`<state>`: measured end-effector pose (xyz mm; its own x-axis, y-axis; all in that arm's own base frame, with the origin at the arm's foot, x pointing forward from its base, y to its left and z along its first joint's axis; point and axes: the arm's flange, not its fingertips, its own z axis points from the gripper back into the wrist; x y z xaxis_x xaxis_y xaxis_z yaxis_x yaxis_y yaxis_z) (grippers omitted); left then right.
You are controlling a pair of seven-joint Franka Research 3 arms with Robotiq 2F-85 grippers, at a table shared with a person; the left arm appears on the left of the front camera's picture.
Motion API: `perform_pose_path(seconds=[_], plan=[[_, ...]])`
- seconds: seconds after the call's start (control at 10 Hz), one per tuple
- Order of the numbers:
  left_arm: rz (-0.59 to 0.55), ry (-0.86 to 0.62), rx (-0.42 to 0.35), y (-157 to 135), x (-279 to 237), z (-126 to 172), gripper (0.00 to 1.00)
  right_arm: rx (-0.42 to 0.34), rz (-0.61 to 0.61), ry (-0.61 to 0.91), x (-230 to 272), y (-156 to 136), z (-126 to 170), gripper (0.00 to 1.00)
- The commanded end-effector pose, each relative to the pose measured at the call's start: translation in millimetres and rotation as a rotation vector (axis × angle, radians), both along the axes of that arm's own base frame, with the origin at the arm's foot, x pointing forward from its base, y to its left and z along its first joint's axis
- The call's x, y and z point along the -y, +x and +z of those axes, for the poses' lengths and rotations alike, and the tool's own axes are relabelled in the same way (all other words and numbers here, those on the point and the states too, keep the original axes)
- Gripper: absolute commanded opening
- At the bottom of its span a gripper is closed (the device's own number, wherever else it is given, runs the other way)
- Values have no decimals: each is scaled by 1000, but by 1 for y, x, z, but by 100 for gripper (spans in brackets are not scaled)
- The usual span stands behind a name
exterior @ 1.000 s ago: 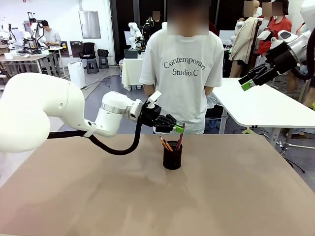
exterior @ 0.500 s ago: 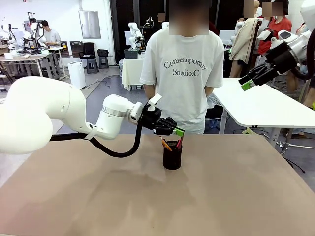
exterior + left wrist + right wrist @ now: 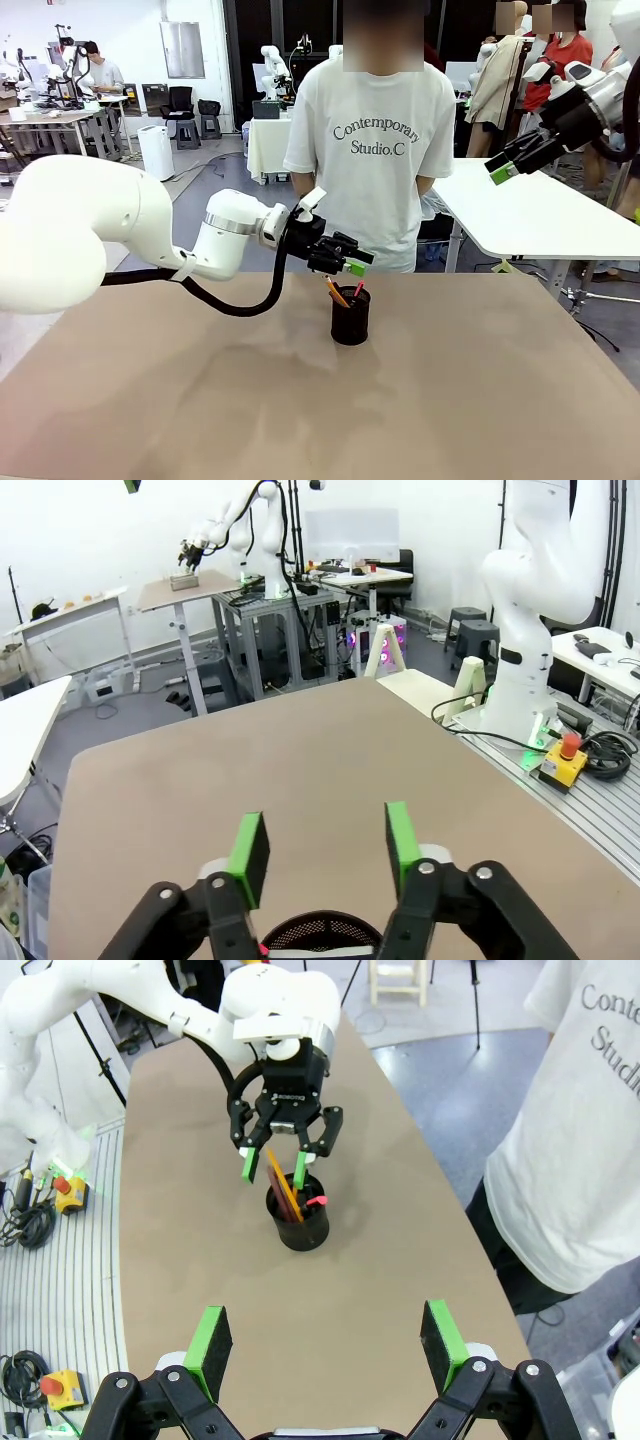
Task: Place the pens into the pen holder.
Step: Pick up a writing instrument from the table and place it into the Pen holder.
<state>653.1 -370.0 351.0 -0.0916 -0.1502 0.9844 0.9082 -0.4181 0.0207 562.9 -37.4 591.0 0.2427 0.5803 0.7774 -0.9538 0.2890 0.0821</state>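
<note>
Left hand (image 3: 350, 264) opened, pink-ended pen (image 3: 357, 290) dropped into pen holder (image 3: 350, 318)

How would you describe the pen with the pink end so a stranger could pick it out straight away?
Start at the brown table and find the small black mesh cup near its far edge, in front of the person in the white shirt. Several pens stand in the cup, below the left gripper. The pen you want has a pink tip, unlike the yellow-orange pencil leaning beside it.
</note>
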Motion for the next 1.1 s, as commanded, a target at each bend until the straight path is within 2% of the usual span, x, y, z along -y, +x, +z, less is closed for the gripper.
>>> perform_pose_path(seconds=[0.0,0.5,0.6,1.0], plan=[[1,-3,-10,-2,-4,8,100,5,-4,-1,0,0,2,100],[31,63,0,-8,-5,11,100,5,-4,-1,0,0,2,100],[1,11,1,0,2,6,100,5,-4,-1,0,0,2,100],[9,22,-2,0,3,3,100,5,-4,-1,0,0,2,100]])
